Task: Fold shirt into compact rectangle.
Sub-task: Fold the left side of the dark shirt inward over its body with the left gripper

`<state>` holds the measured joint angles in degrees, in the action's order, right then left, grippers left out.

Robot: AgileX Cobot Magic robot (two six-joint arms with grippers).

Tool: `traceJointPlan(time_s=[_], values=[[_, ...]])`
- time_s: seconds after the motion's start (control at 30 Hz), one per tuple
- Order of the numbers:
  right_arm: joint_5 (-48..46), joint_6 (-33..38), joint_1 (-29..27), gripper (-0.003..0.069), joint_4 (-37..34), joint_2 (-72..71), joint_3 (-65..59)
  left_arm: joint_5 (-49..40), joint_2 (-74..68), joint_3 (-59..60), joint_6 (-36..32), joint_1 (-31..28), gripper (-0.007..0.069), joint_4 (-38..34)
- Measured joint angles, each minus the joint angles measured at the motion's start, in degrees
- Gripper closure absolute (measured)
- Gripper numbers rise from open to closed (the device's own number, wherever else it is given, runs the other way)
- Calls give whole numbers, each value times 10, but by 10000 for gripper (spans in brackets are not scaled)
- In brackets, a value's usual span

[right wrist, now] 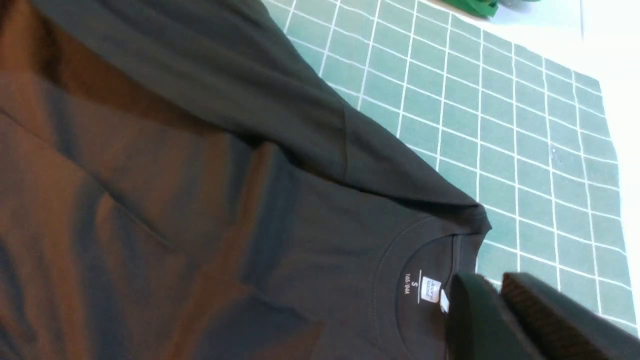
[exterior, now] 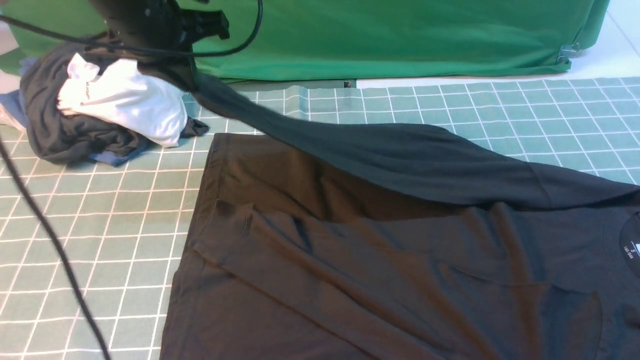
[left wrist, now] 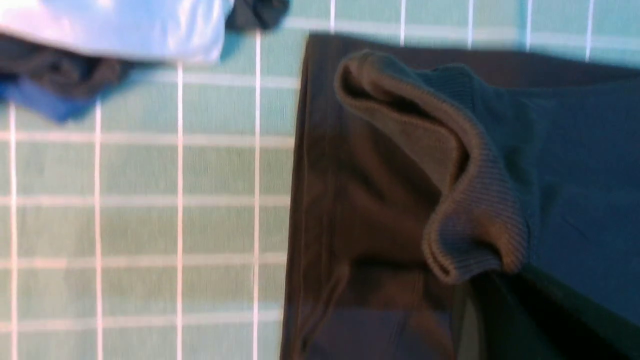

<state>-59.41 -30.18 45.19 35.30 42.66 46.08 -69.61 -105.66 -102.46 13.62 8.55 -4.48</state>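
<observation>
- Shirt (exterior: 400, 250) lay spread on the gridded mat (exterior: 100, 225) over the counter, hem toward the robot's left, collar (right wrist: 400, 260) and neck label (right wrist: 430, 290) toward its right.
- Left hand (exterior: 172, 55) was raised over the far left corner, pressed together on the shirt's far sleeve, near the cuff. Its own camera showed a ribbed cuff curled right at the lens.
- Right hand's fingers showed at the lower right of its own camera's view. They were shut above the collar with no cloth lifted, so I judged it holding nothing there.
- The far sleeve ran as one raised band from the left hand down to the shoulder, likely held so to carry it toward the near side as a lengthwise fold without sagging.
- Body beneath was creased, with diagonal ridges across the middle.
- Hem edge was straight, with bare mat beyond it out to the cable (exterior: 50, 240).
- Heap (exterior: 100, 110) sat just beside the left hand, the tightest spot.
- Far side had open mat up to the green drape (exterior: 400, 35).
- Near edge ran out of view.
</observation>
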Motion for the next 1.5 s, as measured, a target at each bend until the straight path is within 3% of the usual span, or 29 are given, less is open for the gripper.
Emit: traceJointPlan(time_s=[0.27,0.57,1.03,1.2,1.33,1.5], values=[[0,-6,-1,583,-4,0,1,1,61,153,30,8,600,9],[16,-8,-1,580,-23,0,1,54,140,351,88,57,600,14],[19,-9,-1,561,-27,0,1,116,153,494,100,63,589,-20],[19,-26,-1,554,-27,0,1,123,153,495,80,63,483,-40],[9,-28,-1,551,-27,1,4,122,153,495,56,63,320,-47],[-20,-24,-34,547,-7,26,46,101,160,471,28,63,195,-34]])
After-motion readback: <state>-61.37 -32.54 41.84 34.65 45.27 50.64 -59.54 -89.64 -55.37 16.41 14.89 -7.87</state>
